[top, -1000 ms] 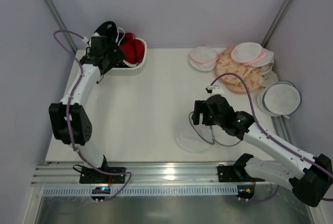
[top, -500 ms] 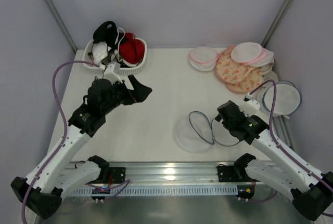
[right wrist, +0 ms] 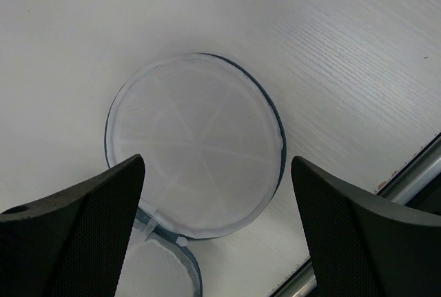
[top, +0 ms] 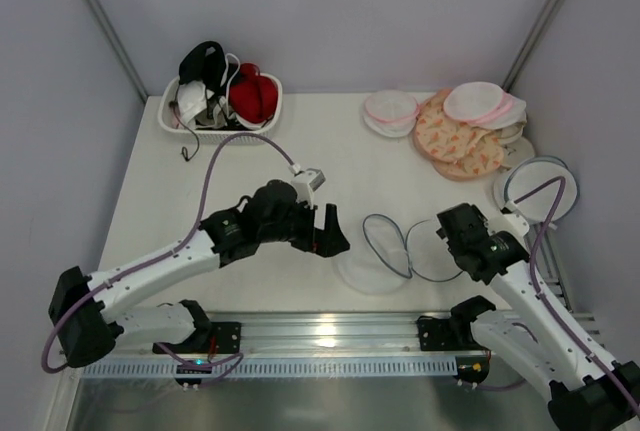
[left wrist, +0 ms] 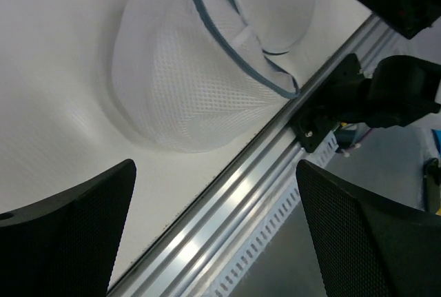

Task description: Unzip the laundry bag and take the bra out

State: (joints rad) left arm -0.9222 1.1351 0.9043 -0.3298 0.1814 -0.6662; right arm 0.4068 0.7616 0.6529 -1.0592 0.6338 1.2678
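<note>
The laundry bag (top: 375,256) lies unzipped near the table's front edge, its two white mesh halves with grey-blue rims side by side. The left wrist view shows its domed half (left wrist: 186,83). The right wrist view shows a flat half (right wrist: 196,145) and the edge of the other. The black bra (top: 205,59) lies on top of the white basket (top: 262,131) at the back left. My left gripper (top: 332,239) is open and empty just left of the bag, its wide-apart fingers (left wrist: 62,242) showing in the left wrist view. My right gripper (top: 452,223) is open and empty over the bag's right half.
The basket also holds a red bra (top: 252,96) and a white bra (top: 190,103). Pink-rimmed white rounds (top: 390,109) and a patterned pad (top: 455,141) lie at the back right. A flat grey-rimmed disc (top: 540,191) lies at the right edge. A metal rail (top: 320,336) runs along the front.
My left arm has swung from the basket at the back left down to the front, beside the bag. My right gripper has drawn back to the right, off the bag's middle.
</note>
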